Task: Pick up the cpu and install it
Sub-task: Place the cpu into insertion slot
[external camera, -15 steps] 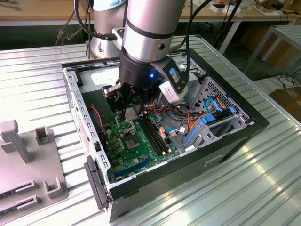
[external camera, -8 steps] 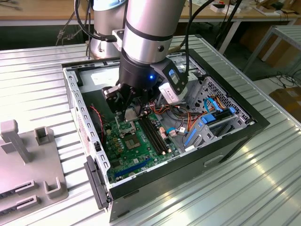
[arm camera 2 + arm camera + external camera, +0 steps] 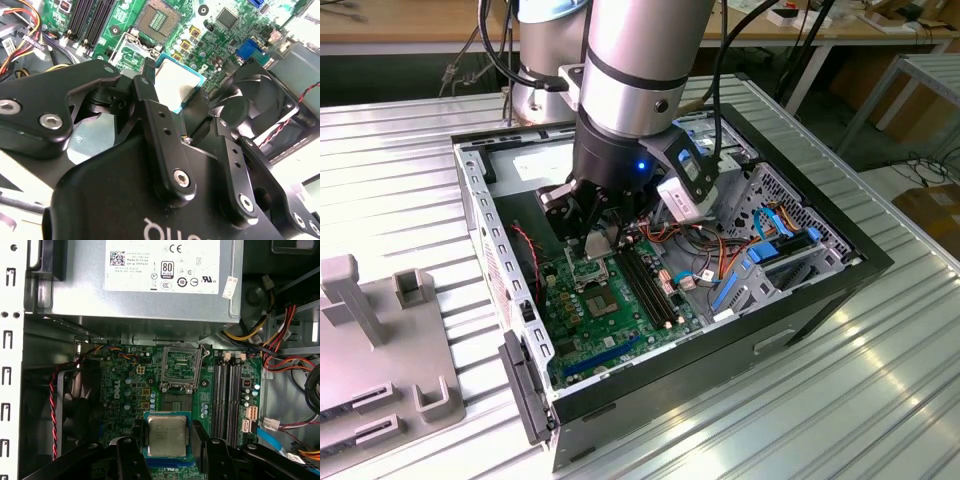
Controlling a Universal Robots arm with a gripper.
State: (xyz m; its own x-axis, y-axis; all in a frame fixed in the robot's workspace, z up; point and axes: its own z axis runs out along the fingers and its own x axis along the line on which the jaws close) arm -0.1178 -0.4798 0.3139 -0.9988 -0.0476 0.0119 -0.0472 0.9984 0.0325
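Pick-up: done. The small flat square cpu with a silver-grey metal top [image 3: 167,434] is off the board. It is clamped by two opposite edges in the black two-finger gripper [image 3: 166,444]; both wrist views show the grasp (cpu [image 3: 176,82], gripper [image 3: 180,95]). The jaws are partly closed, the gap being just the chip's width, and they hold nothing else.

Install: not done. The square black-and-metal framed socket [image 3: 182,366] on the green motherboard [image 3: 115,390] lies open and empty, its contact field bare. The cpu hangs roughly level above the board, inside the open black computer case [image 3: 740,350]. Judged from the first wrist view, it is near the socket but not over it. Left to do: seating the cpu in the socket.
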